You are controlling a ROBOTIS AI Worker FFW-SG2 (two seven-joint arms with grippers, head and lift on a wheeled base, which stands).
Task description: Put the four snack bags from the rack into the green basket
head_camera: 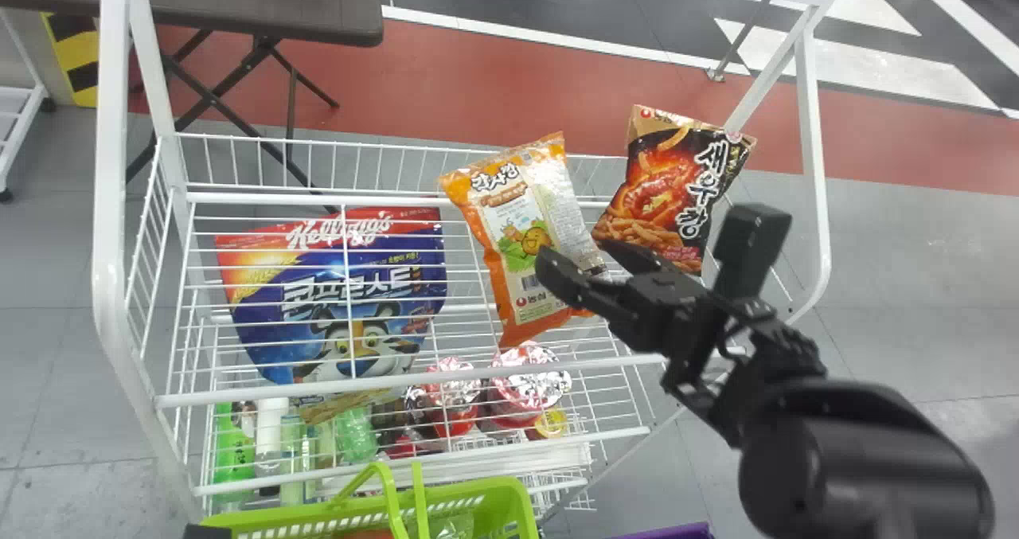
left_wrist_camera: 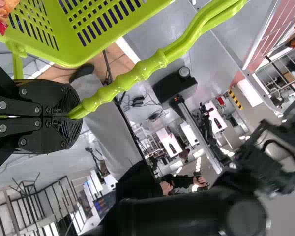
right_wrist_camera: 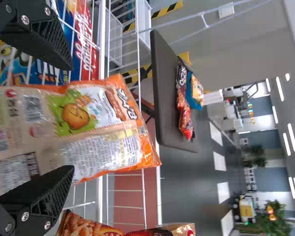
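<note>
White rack point(head_camera: 111, 165) props the orange bag point(head_camera: 517, 197) up, handy for grasping.
Right gripper point(right_wrist_camera: 71, 117) straddles it, spread wide; left gripper point(left_wrist_camera: 71, 115) clamps the handle point(left_wrist_camera: 142, 69), probably steadying the basket point(left_wrist_camera: 71, 58).

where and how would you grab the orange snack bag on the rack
Likely best across its middle, squeezing both side edges from the front: the orange snack bag stands upright, broad face towards the robot, spanning roughly the gap between the right gripper's open fingers.
</note>
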